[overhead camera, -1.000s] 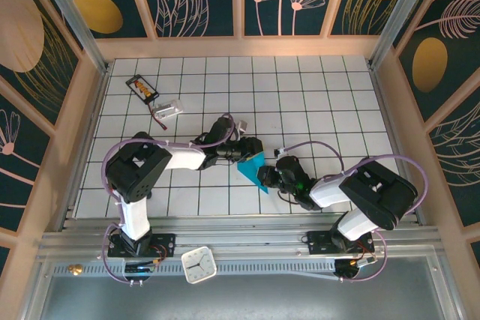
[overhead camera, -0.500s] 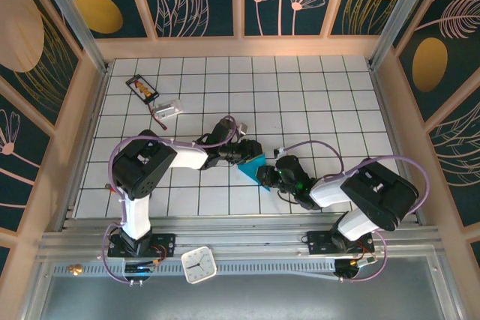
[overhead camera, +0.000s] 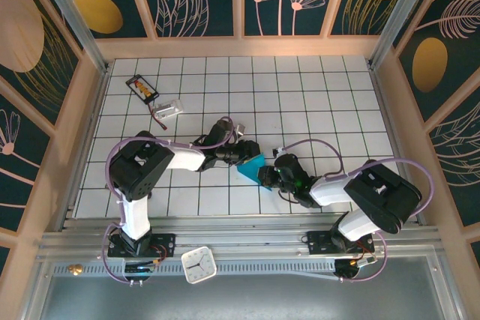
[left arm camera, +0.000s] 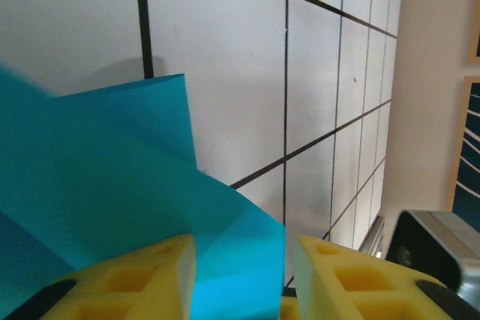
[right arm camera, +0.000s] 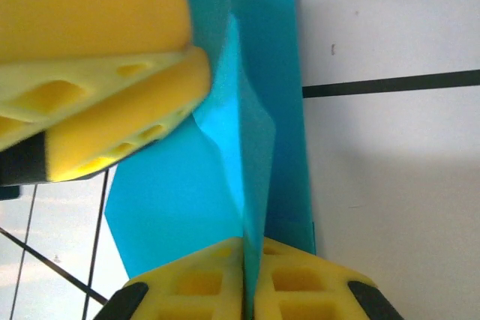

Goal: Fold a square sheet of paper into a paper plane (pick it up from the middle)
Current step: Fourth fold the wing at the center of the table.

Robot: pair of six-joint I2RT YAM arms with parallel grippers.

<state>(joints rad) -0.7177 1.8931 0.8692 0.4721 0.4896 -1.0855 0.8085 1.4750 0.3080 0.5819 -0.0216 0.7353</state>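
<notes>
The teal-blue sheet of paper [overhead camera: 252, 168] is folded into layers and sits at the middle front of the tiled table, between both grippers. My right gripper [overhead camera: 265, 176] is at its near right end. In the right wrist view the right gripper [right arm camera: 244, 249] is shut on an upright crease of the paper [right arm camera: 187, 200]. My left gripper [overhead camera: 244, 154] is at the paper's far left edge. In the left wrist view the left gripper [left arm camera: 244, 252] is open, with a paper flap [left arm camera: 112, 185] lying against its left finger [left arm camera: 127, 282] and a gap beside the right one.
A small black card with orange marks [overhead camera: 142, 88] and a small clear item [overhead camera: 169, 109] lie at the far left of the table. A white clock [overhead camera: 199, 265] sits on the front rail. Wooden walls [overhead camera: 397, 110] fence the tiled floor [overhead camera: 315, 95].
The left arm's elbow has shifted slightly. The paper and both grippers stay at the same spot.
</notes>
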